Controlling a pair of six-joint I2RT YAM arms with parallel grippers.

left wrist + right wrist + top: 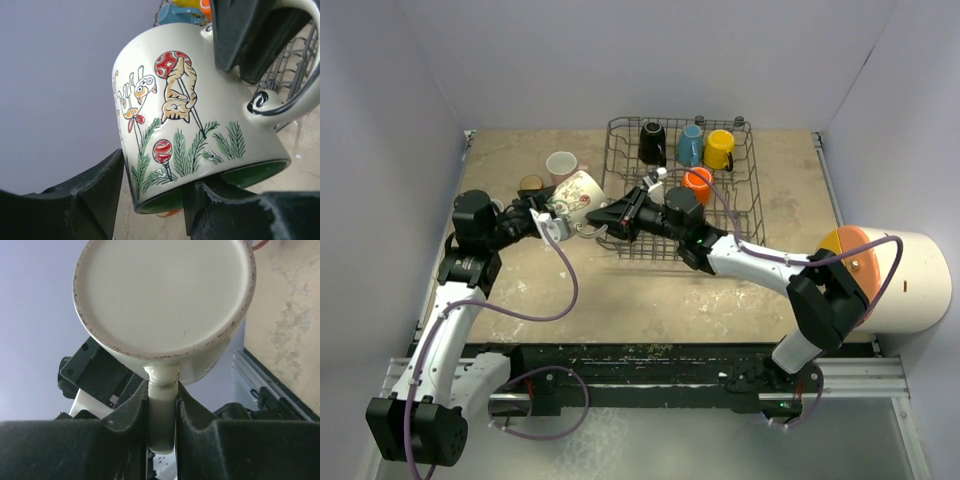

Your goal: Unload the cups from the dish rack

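The big white mug (578, 195), painted with cats and green inside, hangs tilted in the air left of the dish rack (757, 190). My right gripper (620, 215) is shut on its handle, as the right wrist view (162, 410) shows below the mug's base (165, 295). My left gripper (552, 222) is closing on the mug's rim (190, 100), one finger outside (85, 195) and one at the green inside (225, 210). Black (652, 143), blue (691, 146), yellow (719, 150) and orange (698, 182) cups stand in the rack.
A pink cup (561, 165) and a brownish-orange one (531, 184) stand on the table left of the rack. The huge white cylinder with an orange face (890, 280) lies at the right edge. Walls close in the back and sides.
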